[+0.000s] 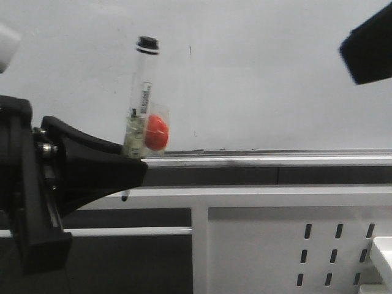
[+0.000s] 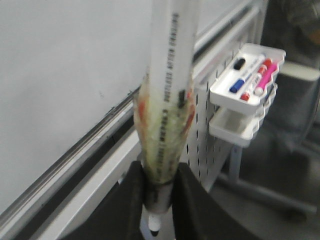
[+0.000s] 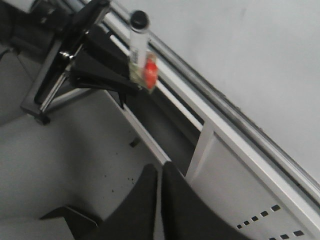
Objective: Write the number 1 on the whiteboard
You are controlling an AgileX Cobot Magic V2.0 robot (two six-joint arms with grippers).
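Observation:
The whiteboard [image 1: 275,73] fills the back, with a silver rail [image 1: 275,156] along its lower edge. I see only tiny dark specks on it and no number 1 stroke. My left gripper [image 1: 136,166] is shut on a marker pen [image 1: 144,92]. The pen stands nearly upright in front of the board, black end up. Yellowish tape and a red lump [image 1: 157,133] wrap its lower part. In the left wrist view the fingers [image 2: 131,200] clamp the marker [image 2: 172,75] beside the board [image 2: 55,75]. My right gripper [image 3: 160,172] is shut and empty, and shows dark at the upper right [image 1: 370,46].
A white metal panel with oval slots [image 1: 275,245] sits below the rail. A white tray with several coloured markers [image 2: 247,75] hangs on it above a second tray [image 2: 235,127]. A tray corner [image 1: 383,254] shows at lower right. A dark stand base [image 3: 50,95] is on the floor.

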